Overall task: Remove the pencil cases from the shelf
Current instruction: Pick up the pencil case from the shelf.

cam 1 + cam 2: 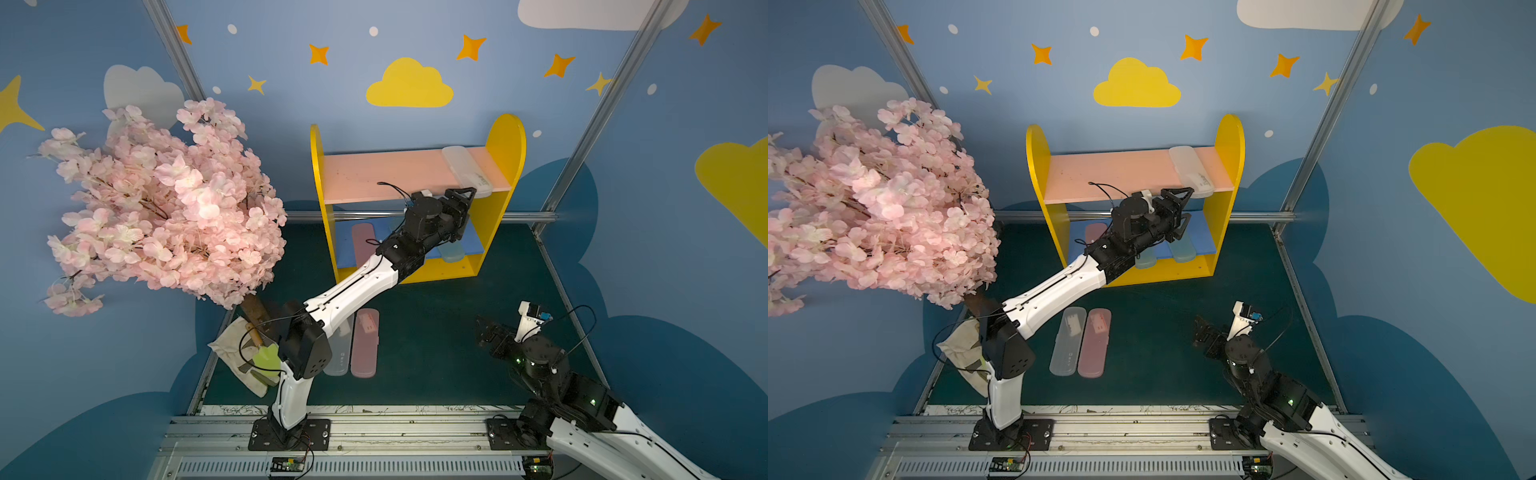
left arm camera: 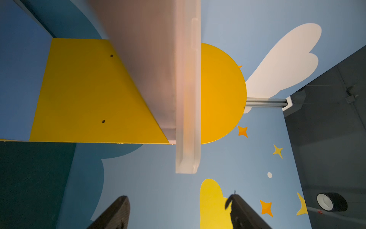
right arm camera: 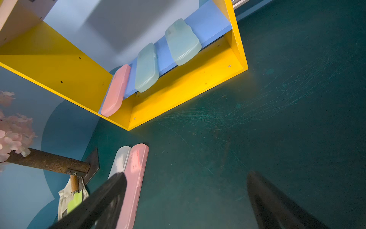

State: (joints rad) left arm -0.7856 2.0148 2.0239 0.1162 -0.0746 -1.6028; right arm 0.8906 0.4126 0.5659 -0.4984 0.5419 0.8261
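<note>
While the left arm reaches long from its base at the front rail, its white forearm slants up toward the shelf (image 1: 505,141). The wrist is rolled, so the left fingers (image 1: 461,194) stand one above the other at the front edge of the pink upper board (image 1: 382,170). They are apart and grip nothing.

In the left wrist view the frosted clear pencil case (image 2: 188,119) lies straight ahead of the fingertips (image 2: 116,212), in line with the gap between them. Its rounded end juts past the board's edge toward them but stops short of the tips. In both top views it sits just beyond the upper finger.

Below the lower finger, on the blue lower board (image 3: 208,23), two teal pencil cases (image 3: 146,67) (image 3: 182,41) and a pink pencil case (image 3: 115,91) lie with their ends overhanging the front.

The right arm is folded low near its own base, elbow bent, wrist held above the green tabletop (image 1: 436,332). The right fingers (image 3: 99,202) are spread wide and empty. Ahead of them and off to one side, a second frosted case (image 1: 1068,345) and a second pink case (image 1: 1096,347) lie side by side on the tabletop, touching, well apart from the shelf.
</note>
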